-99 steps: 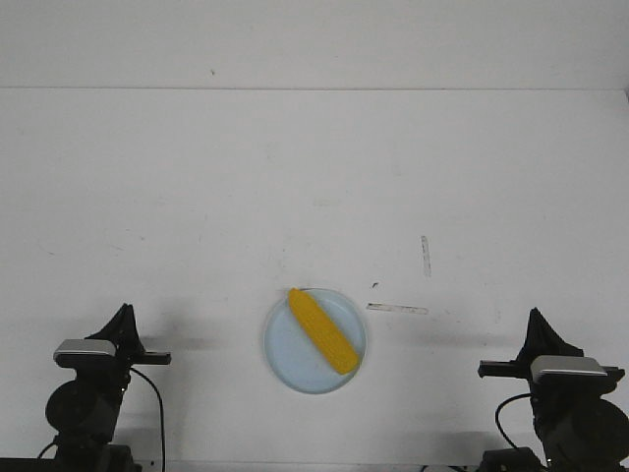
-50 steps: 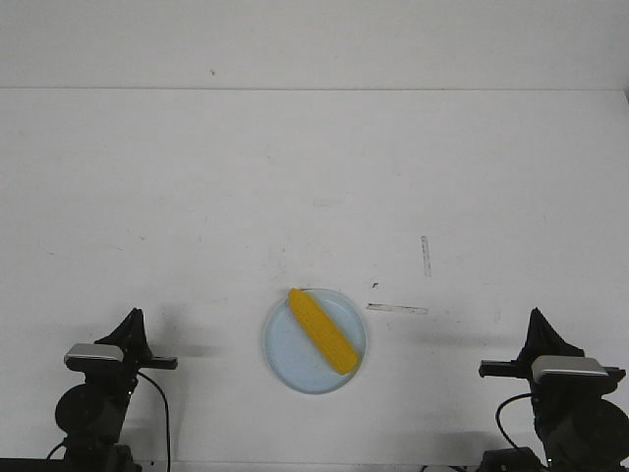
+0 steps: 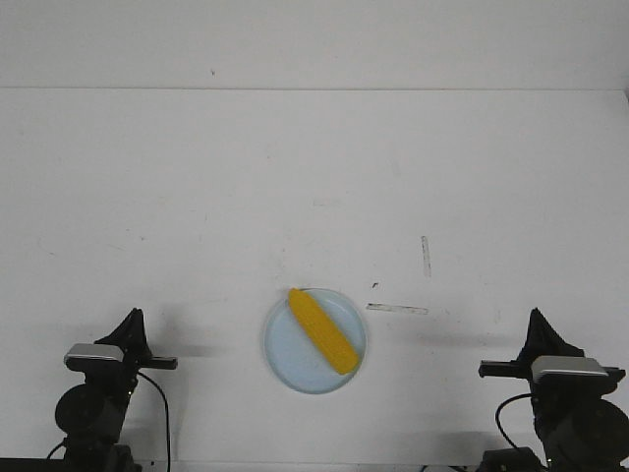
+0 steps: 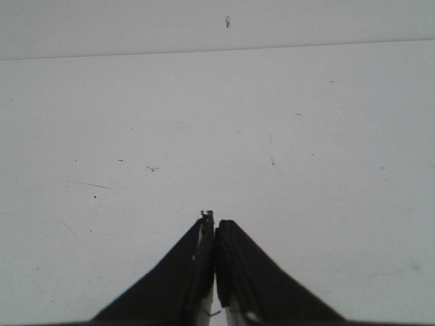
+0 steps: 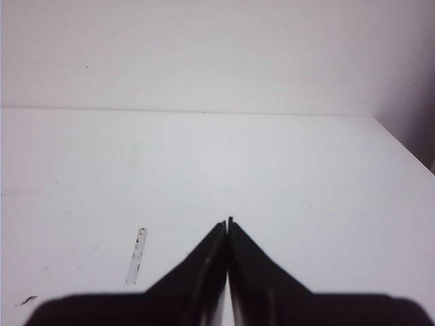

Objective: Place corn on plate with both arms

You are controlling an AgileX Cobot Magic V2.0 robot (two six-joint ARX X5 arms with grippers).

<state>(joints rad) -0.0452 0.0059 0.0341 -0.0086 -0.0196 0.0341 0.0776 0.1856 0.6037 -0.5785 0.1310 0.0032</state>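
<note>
White table fills the front view, scuffed here and there. At the near left, the left end effector sits low with its fingers pressed together, holding nothing; the left wrist view shows the tips meeting. Near the table's front centre lies the plate, with the corn resting diagonally across it. At the near right, the right end effector is likewise closed and empty, tips touching.
</note>
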